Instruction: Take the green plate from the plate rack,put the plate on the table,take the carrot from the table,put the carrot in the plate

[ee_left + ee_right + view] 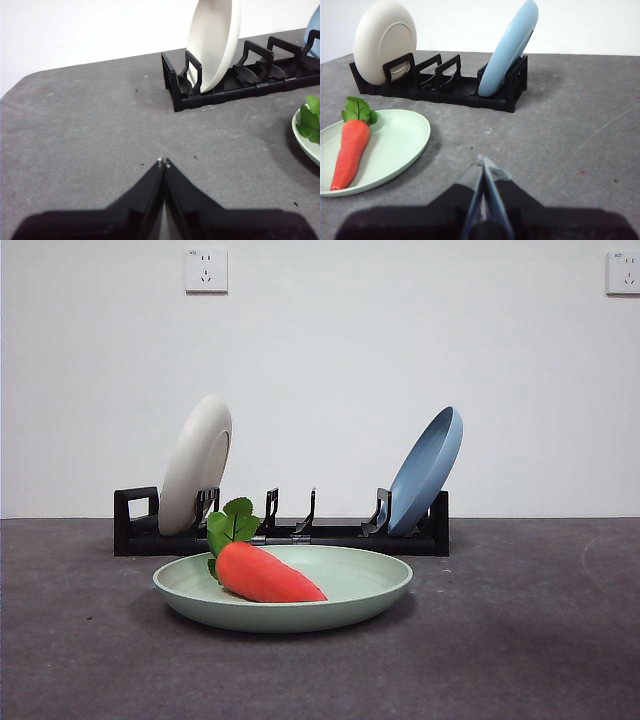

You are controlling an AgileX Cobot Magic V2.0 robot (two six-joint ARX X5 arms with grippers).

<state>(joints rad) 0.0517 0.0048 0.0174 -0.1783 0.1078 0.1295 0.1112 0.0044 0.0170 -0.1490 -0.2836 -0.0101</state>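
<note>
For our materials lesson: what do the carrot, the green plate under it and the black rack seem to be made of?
Carrot: likely soft plastic or foam; smooth, dull orange body, fabric-like leaves.
Green plate: probably matte plastic or a fibre composite; even pale colour, no glaze shine.
Plate rack: looks like moulded black plastic with a slight sheen; metal cannot be ruled out.

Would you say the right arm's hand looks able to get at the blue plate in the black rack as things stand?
Probably yes: bare grey table lies between the shut right hand and the pale blue round plate, leaning at the near end of the black pronged plate rack.
</note>
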